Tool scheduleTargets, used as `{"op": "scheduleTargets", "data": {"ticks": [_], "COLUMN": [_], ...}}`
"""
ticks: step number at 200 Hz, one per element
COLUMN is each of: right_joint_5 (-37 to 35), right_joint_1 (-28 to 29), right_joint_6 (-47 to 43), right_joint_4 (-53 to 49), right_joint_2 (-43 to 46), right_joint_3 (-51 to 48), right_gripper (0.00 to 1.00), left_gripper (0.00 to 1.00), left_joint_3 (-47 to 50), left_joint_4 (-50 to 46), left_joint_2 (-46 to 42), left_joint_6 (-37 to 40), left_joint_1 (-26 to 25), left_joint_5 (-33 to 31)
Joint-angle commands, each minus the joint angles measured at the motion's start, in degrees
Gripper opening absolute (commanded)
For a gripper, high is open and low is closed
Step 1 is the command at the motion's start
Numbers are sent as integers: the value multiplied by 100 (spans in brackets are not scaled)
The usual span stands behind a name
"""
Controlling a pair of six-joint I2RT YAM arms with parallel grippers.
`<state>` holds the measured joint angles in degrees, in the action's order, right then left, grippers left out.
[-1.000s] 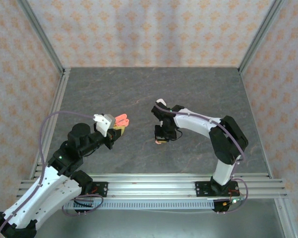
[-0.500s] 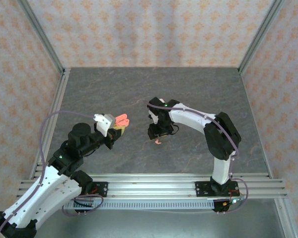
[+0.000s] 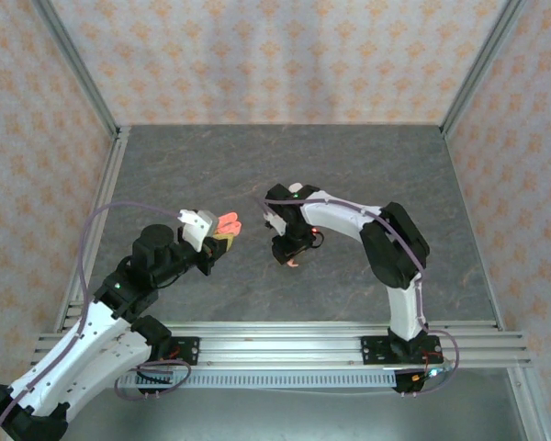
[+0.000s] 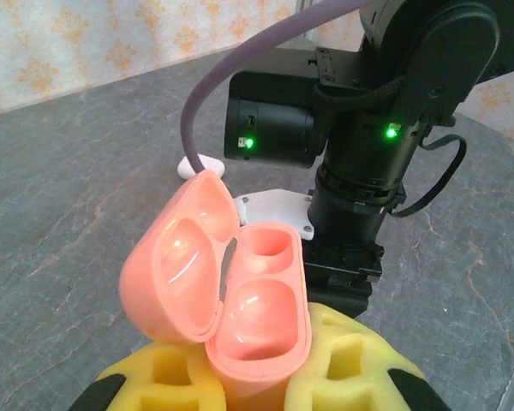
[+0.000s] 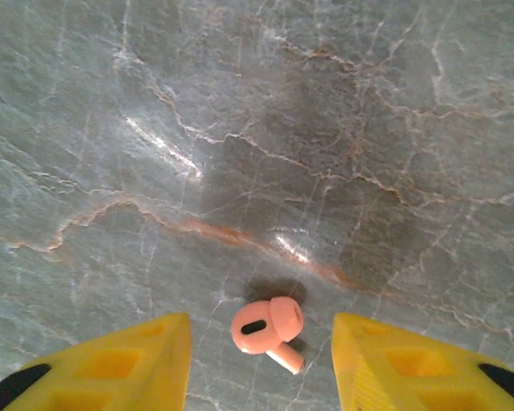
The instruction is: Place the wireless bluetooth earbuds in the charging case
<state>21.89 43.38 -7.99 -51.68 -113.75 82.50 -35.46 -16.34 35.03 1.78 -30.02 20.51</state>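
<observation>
Now, your right gripper (image 5: 259, 341) stands open over the table (image 5: 343, 120) with nothing in it. The coral earbud (image 5: 265, 331) lies flat on the stone directly between its yellow pads (image 5: 128, 364), touching neither and roughly centred in the gap. Watch the bud's long axis: in the right wrist view the rounded head sits toward the upper left and the stem runs down to the lower right. It therefore lies slantwise to the line along which the jaws close, not square across it. I judge that a straight squeeze would meet the head on one side and the stem tip on the other and might swivel the bud, so a small turn of the wrist first would serve you better. Your left gripper (image 4: 257, 377) is clamped on the base of the coral charging case (image 4: 261, 317), held up off the table with the lid (image 4: 176, 265) swung open and both wells showing empty. From above, the case sits left of the bud, near but apart, so your right arm is plainly the nearer one for the pickup.
</observation>
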Motion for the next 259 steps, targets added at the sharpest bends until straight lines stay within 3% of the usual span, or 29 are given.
{"op": "scheduleTargets", "data": {"ticks": [1,128,178,259], "right_joint_5": [-231,-432,-705,-958], "right_joint_1": [75,215,224,67], "right_joint_6": [-235,188,715,1906], "right_joint_4": [-213,-272,-272,-258], "right_joint_2": [-172,-359,-167,601], "right_joint_3": [115,-106,-213,-77], "right_gripper": [46,30,21,18], "left_gripper": [0,0,0,0], "left_joint_3": [-170,-162,-156,-153], "left_joint_4": [-44,-47,-42,44], "left_joint_2": [-26,-9,-4,-40], "left_joint_6": [67,60,53,46], "left_joint_1": [-25,-30,-30,-27], "left_joint_5": [-55,-62,-69,-49]}}
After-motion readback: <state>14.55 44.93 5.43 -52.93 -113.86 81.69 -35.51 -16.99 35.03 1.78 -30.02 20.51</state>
